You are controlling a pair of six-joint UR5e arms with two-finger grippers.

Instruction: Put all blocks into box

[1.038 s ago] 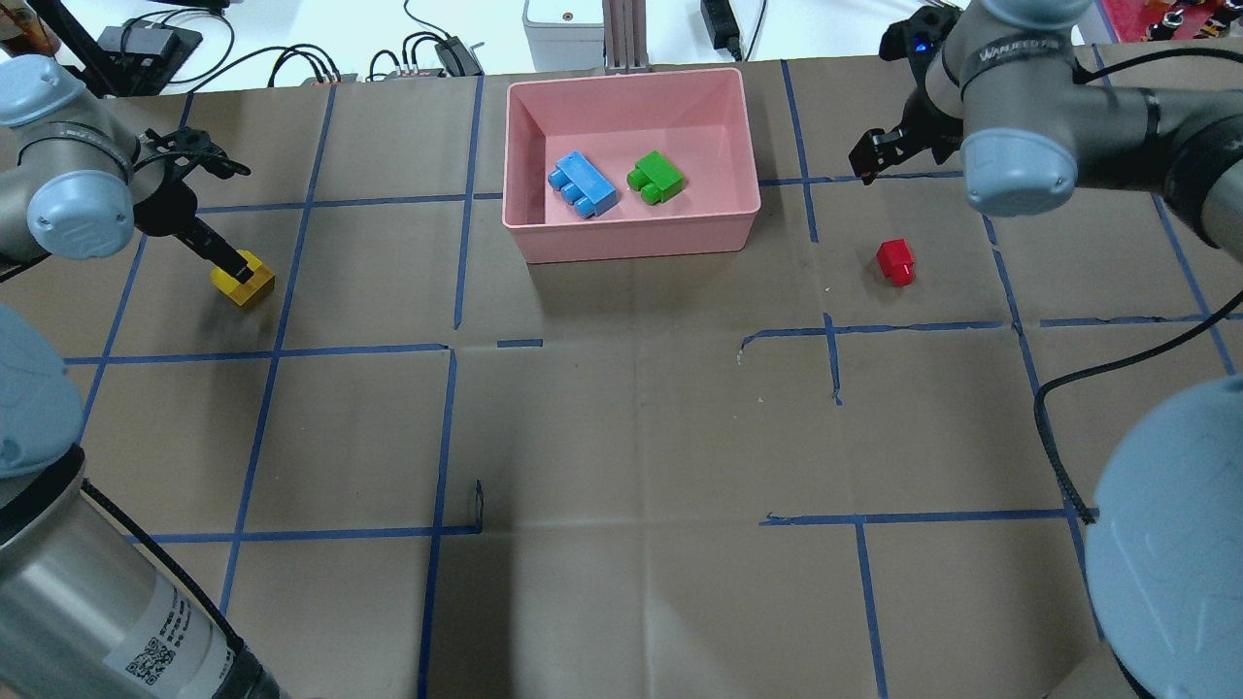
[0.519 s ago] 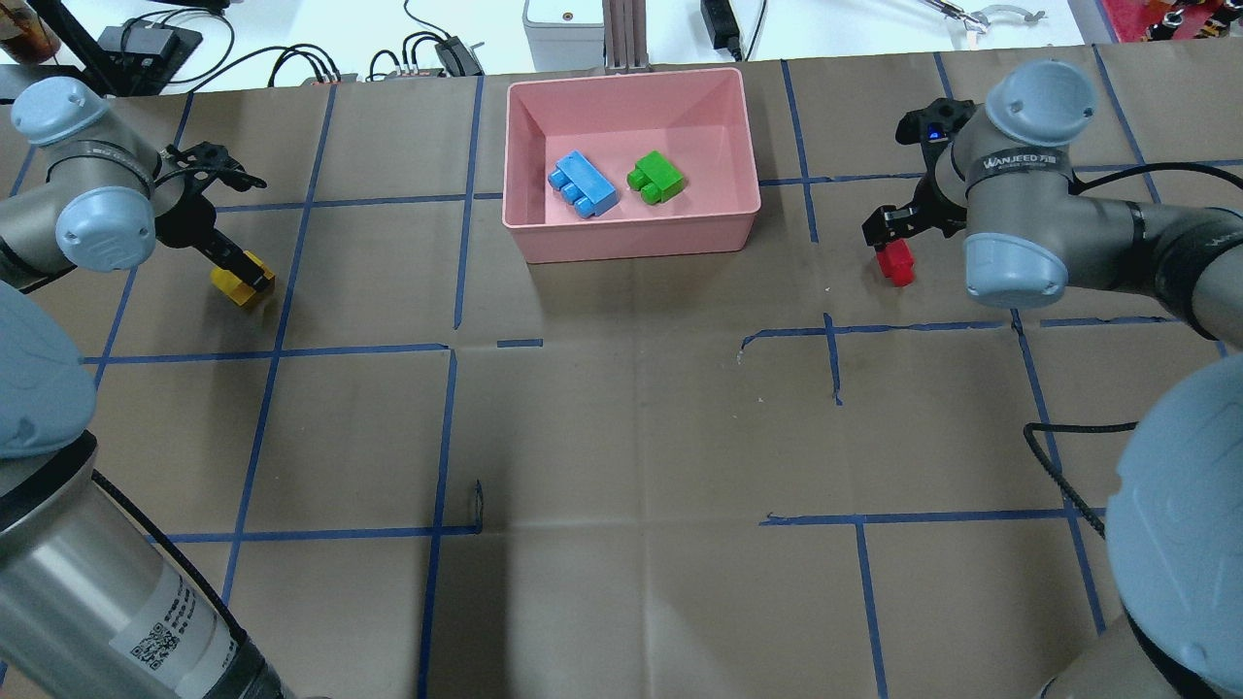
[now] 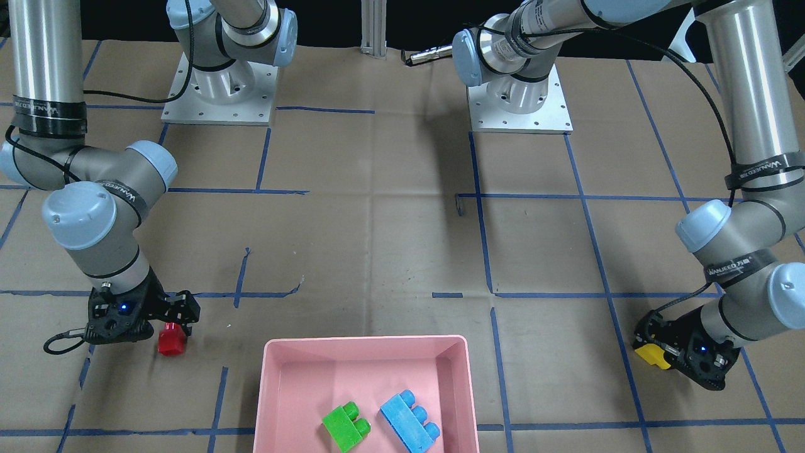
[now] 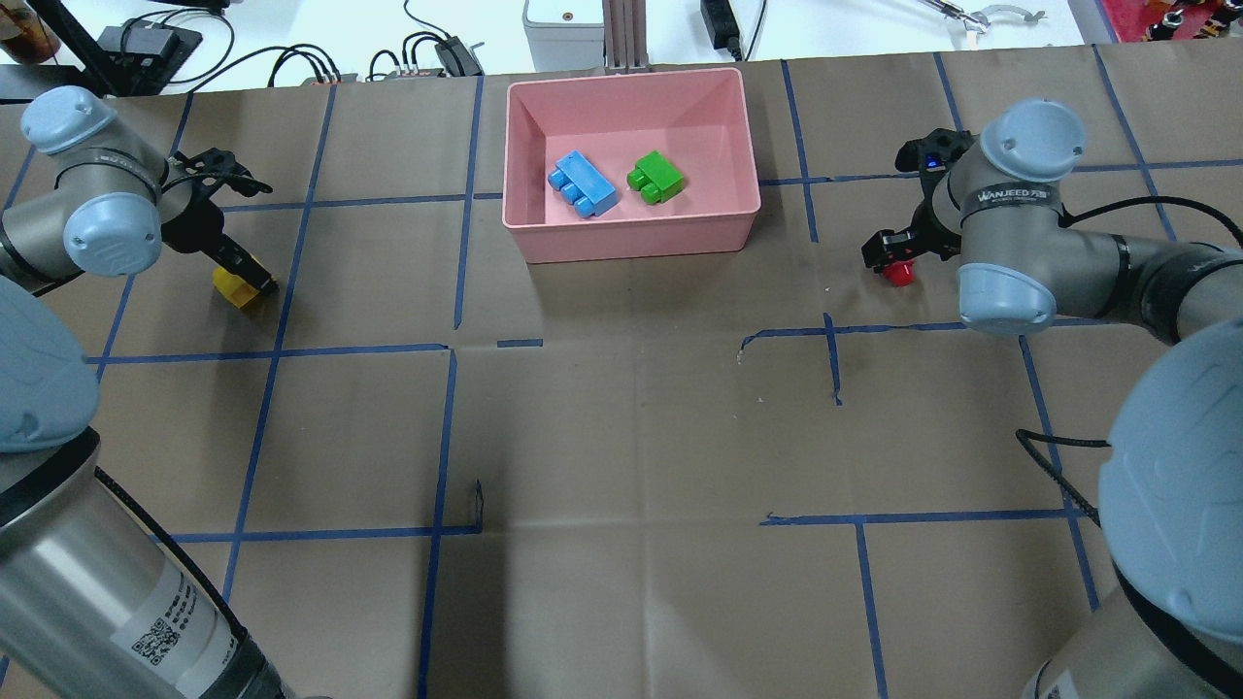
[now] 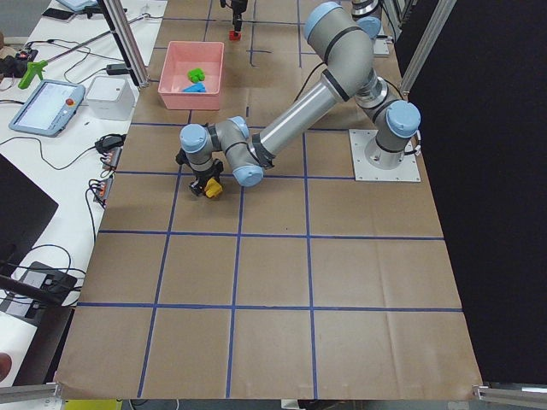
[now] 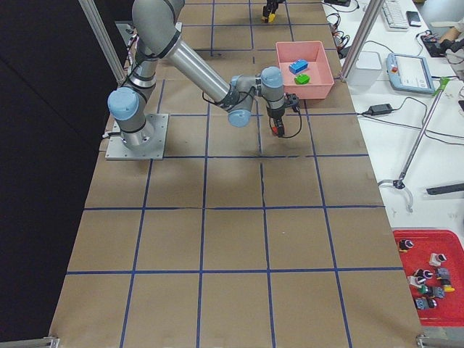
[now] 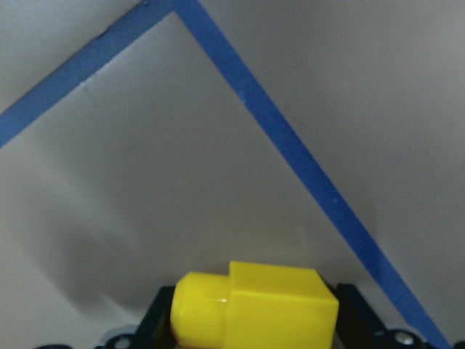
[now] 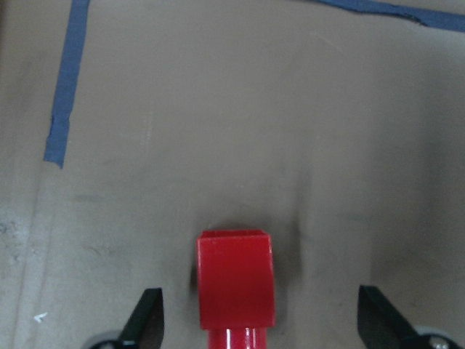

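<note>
Blocks inside the pink box: blue block and green block, side by side, not touching. Closing on the yellow block with the left gripper, down at the brown desk, well apart from the box. Spread wide apart around the small red block with the right gripper, out past the box's other side.

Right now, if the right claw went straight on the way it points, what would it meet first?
The red block, lying between the right claw's open fingers; the fingertips would probably straddle it and touch the paper-covered table, though depth is unclear.
</note>
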